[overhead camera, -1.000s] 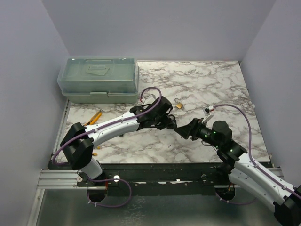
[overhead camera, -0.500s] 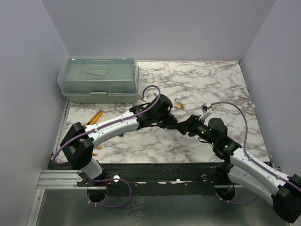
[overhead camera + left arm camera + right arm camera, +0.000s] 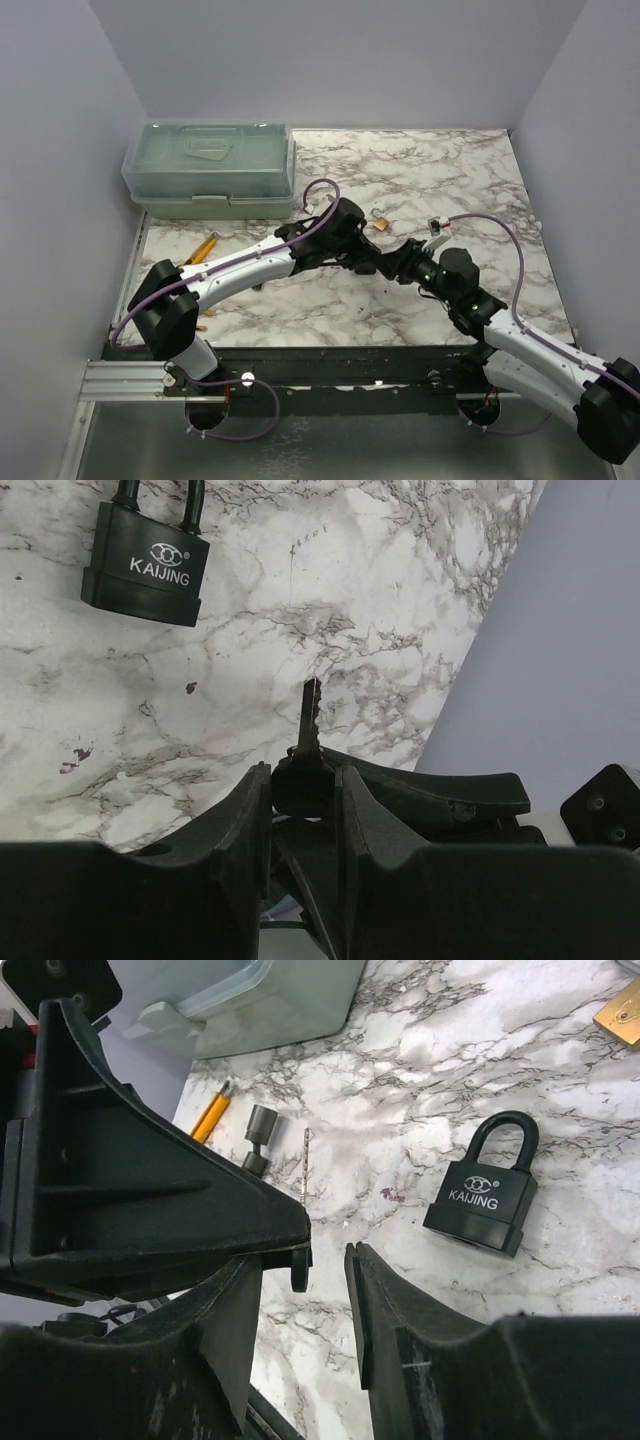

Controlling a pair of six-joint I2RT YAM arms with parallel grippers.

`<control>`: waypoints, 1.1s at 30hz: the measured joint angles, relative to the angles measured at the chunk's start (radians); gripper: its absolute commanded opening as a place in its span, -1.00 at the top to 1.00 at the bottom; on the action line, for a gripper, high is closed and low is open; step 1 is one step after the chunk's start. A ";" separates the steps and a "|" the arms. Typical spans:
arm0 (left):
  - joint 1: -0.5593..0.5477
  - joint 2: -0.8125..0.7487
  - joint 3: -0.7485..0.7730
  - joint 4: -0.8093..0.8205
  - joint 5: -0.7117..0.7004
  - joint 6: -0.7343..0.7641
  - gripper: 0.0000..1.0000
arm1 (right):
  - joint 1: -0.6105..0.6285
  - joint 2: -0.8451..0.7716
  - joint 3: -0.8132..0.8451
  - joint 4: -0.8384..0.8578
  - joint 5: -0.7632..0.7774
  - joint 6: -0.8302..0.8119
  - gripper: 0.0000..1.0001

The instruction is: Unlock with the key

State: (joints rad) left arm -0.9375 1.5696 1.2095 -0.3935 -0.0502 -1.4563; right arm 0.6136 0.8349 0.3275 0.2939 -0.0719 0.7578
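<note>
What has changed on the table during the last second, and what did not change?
The right pincer moved left and forward, up to the left pincer, which edged right toward it. The left pincer is shut on the key; the right is open. The brass padlock and the green box stayed put.

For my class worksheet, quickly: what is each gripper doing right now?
Left gripper: closed, holding the key by its head.
Right gripper: open, holding nothing.
</note>
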 measured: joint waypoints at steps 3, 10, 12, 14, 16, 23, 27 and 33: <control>0.001 0.000 -0.004 0.010 0.002 -0.002 1.00 | 0.000 0.019 0.000 0.016 0.002 0.000 0.18; 0.005 0.000 -0.013 0.024 0.005 -0.008 1.00 | 0.002 0.031 0.001 0.028 0.010 -0.014 0.48; 0.006 0.000 -0.013 0.027 0.005 -0.010 1.00 | 0.003 0.036 0.003 0.032 0.012 -0.018 0.61; 0.008 0.001 -0.014 0.031 0.005 -0.010 0.95 | 0.003 0.047 0.008 0.036 0.012 -0.020 0.75; 0.010 0.002 -0.014 0.033 0.005 -0.010 0.86 | 0.003 0.054 0.010 0.039 0.016 -0.023 0.94; 0.011 0.002 -0.020 0.040 0.013 0.002 -0.46 | 0.003 0.052 0.015 0.026 0.034 -0.026 0.99; 0.011 0.001 -0.041 0.050 0.027 0.018 -0.63 | 0.003 0.024 0.020 -0.027 0.071 -0.025 0.99; 0.014 0.001 -0.062 0.042 0.035 0.088 -0.64 | 0.003 -0.088 0.025 -0.173 0.146 -0.014 0.99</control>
State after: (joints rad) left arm -0.9230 1.5707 1.1473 -0.3511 -0.0151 -1.3685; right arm 0.6163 0.7467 0.3527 0.1211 0.0746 0.7441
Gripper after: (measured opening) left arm 0.816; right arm 0.034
